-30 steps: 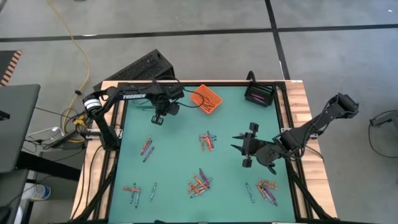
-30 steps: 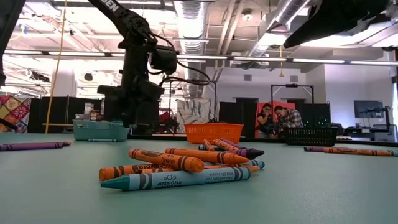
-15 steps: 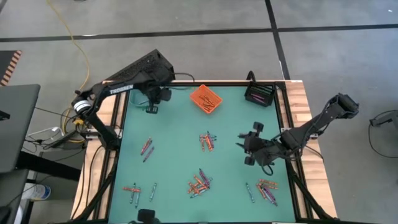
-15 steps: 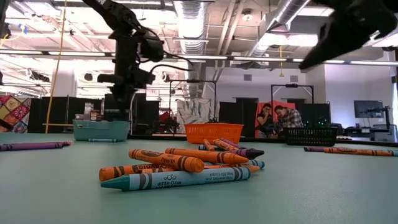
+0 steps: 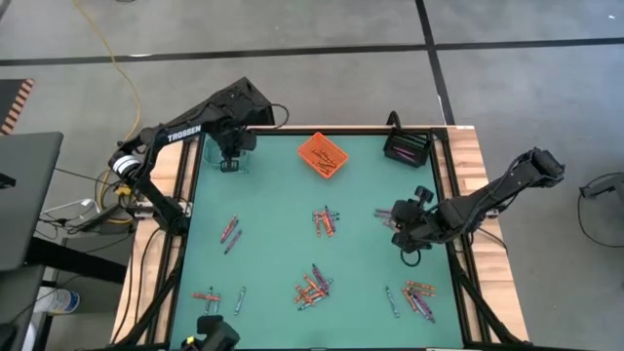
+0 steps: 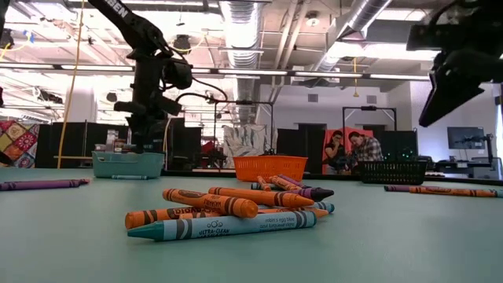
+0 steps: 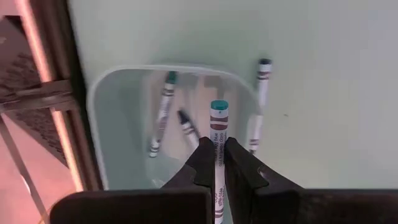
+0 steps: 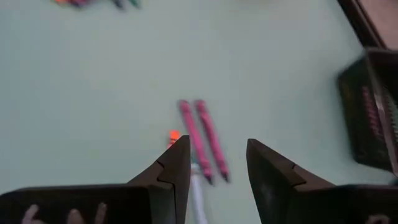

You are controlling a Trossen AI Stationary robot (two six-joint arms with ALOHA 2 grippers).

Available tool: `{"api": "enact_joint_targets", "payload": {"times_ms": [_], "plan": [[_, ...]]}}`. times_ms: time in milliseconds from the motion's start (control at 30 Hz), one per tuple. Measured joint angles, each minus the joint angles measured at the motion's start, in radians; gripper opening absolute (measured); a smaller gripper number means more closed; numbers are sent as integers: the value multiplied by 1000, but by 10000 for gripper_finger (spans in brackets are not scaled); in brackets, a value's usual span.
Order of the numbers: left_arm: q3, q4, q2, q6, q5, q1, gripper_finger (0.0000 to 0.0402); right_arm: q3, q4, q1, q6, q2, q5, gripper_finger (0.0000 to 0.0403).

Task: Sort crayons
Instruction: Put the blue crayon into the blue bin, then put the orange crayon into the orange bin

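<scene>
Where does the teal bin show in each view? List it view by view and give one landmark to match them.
High view: teal bin at the mat's far left corner.
Low view: far left, at the table's back edge.
Left wrist view: directly below, pale rim showing.
Right wrist view: not in it.
Landmark: the left gripper, poised over the bin and holding a teal crayon.
</scene>
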Motion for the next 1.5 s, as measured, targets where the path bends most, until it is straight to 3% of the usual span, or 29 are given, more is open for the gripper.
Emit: {"api": "enact_joint_targets", "payload": {"times_ms": [267,633,867,1133,1500], "plan": [[-1,23,0,-13,18,39,17,0,11,-48,-28,0,-86,148],[-1,29,1,-24,24,45,20,0,110,76,30,0,-194,148],[-1,23,1,-39,31,47,20,0,58,214,120,0,-246,148],[-1,22,1,-58,56,48,24,0,48,467,276,0,-262,148],[-1,23,1,-92,10,48,92,0,40,701,537,187,-321,148]]}}
